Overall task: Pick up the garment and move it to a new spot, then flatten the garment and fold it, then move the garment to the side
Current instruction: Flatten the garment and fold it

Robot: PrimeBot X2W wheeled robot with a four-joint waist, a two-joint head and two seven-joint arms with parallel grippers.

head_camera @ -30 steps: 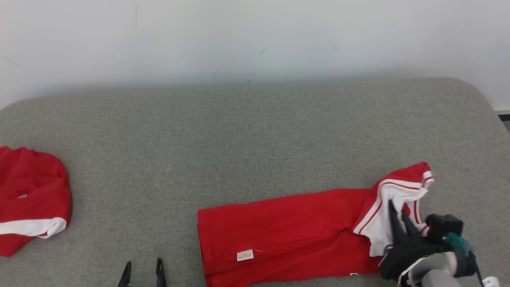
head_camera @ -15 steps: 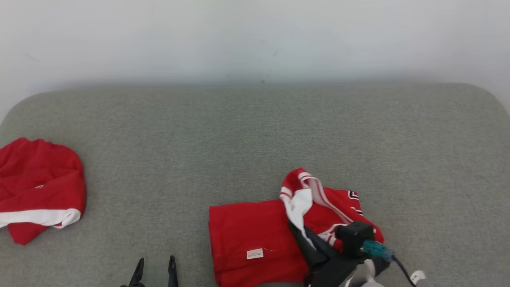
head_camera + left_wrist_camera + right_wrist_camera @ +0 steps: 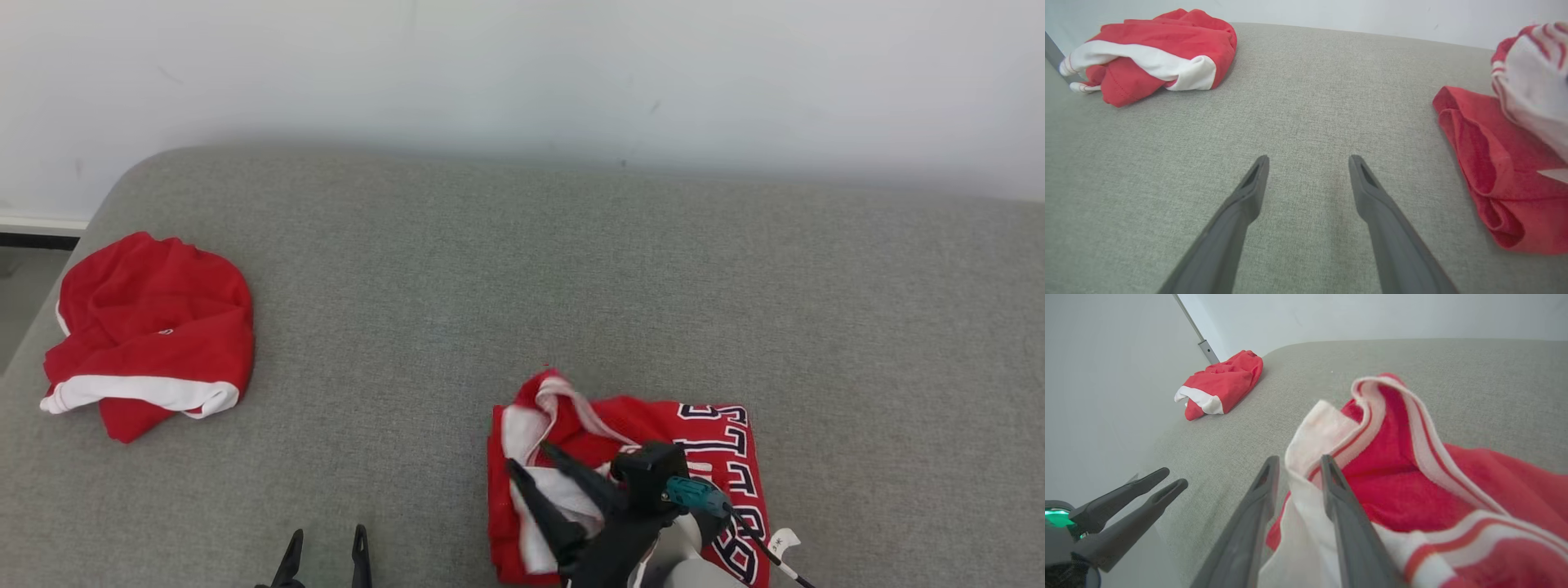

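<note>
The garment (image 3: 718,441) is a red jersey with white trim and dark lettering, folded over on itself at the near middle of the grey cushion (image 3: 522,269). My right gripper (image 3: 528,456) hangs over its left end, fingers spread, with the white-trimmed fold lying loose between them. In the right wrist view that gripper (image 3: 1299,459) has white cloth of the garment (image 3: 1392,477) in the gap. My left gripper (image 3: 327,533) stands open over bare cushion to the garment's left, its fingers wide apart in its own view (image 3: 1309,159), the garment (image 3: 1486,163) off to the right.
A second red garment (image 3: 151,327) with a white band lies bunched near the cushion's left edge, also in the left wrist view (image 3: 1155,53) and right wrist view (image 3: 1224,384). A pale wall runs behind. Floor (image 3: 16,278) shows past the left edge.
The head camera has swung, shifting the picture. My right gripper carried the trimmed end leftward over the red body, folding the garment, and its jaws have parted. The left gripper stayed open.
</note>
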